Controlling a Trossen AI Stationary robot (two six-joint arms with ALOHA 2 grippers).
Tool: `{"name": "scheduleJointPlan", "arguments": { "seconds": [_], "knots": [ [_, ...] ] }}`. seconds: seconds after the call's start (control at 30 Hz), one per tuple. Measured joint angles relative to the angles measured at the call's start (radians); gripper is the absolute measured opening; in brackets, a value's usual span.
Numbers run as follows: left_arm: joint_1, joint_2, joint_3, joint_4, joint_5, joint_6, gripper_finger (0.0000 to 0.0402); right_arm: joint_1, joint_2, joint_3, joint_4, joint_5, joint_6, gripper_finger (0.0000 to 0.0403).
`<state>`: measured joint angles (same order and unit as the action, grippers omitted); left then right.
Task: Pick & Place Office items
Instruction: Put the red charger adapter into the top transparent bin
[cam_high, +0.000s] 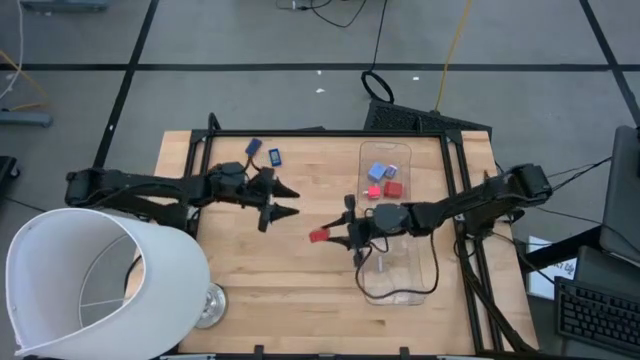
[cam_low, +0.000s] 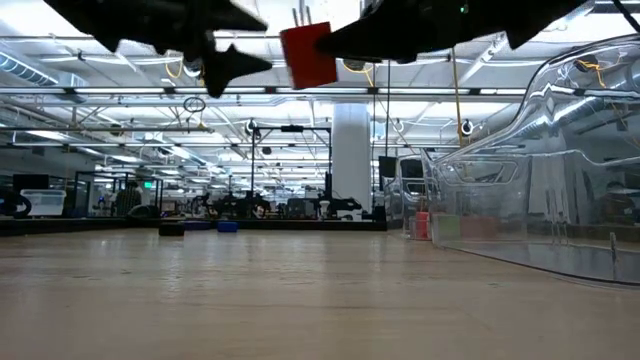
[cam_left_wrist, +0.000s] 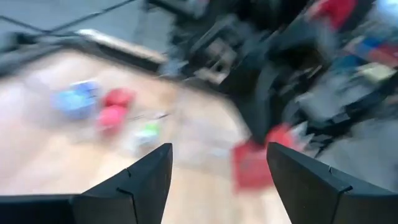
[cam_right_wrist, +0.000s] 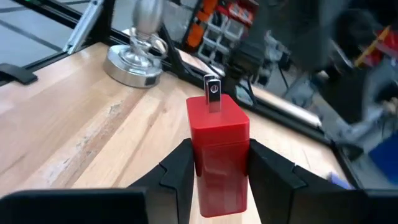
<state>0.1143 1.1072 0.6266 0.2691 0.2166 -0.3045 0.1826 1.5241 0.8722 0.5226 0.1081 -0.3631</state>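
Between the right gripper's (cam_right_wrist: 217, 180) fingers sits a red block (cam_right_wrist: 217, 155), pinched on two sides and held clear above the worktop (cam_high: 300, 270). Just behind the gripper lies the clear tray (cam_high: 415, 285), with two red pieces (cam_high: 385, 188) and a light blue piece (cam_high: 379, 172) inside. Facing it, the left gripper (cam_high: 290, 200) hangs with fingers spread, empty. Because the grip covers only the block's lower half, a quick swing could twist it loose.
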Motion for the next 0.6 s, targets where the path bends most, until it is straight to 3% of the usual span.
{"name": "scheduleJointPlan", "arguments": {
  "seconds": [0.17, 0.37, 0.5, 0.6],
  "knots": [
    [-0.007, -0.101, -0.022, -0.114, -0.144, 0.108, 0.0259, -0.022, -0.119, -0.003, -0.165, 0.0, 0.074, 0.0113],
    [-0.025, -0.17, -0.162, 0.047, -0.139, 0.209, 0.0266, -0.046, -0.234, -0.125, -0.125, 0.005, 0.128, 0.0113],
    [-0.023, -0.19, -0.279, 0.191, -0.145, 0.24, 0.0268, -0.068, -0.329, -0.214, -0.108, 0.143, 0.203, 0.0113],
    [-0.017, -0.193, -0.347, 0.289, -0.206, 0.257, 0.0269, -0.094, -0.396, -0.265, -0.117, 0.275, 0.271, 0.0113]
  ]
}}
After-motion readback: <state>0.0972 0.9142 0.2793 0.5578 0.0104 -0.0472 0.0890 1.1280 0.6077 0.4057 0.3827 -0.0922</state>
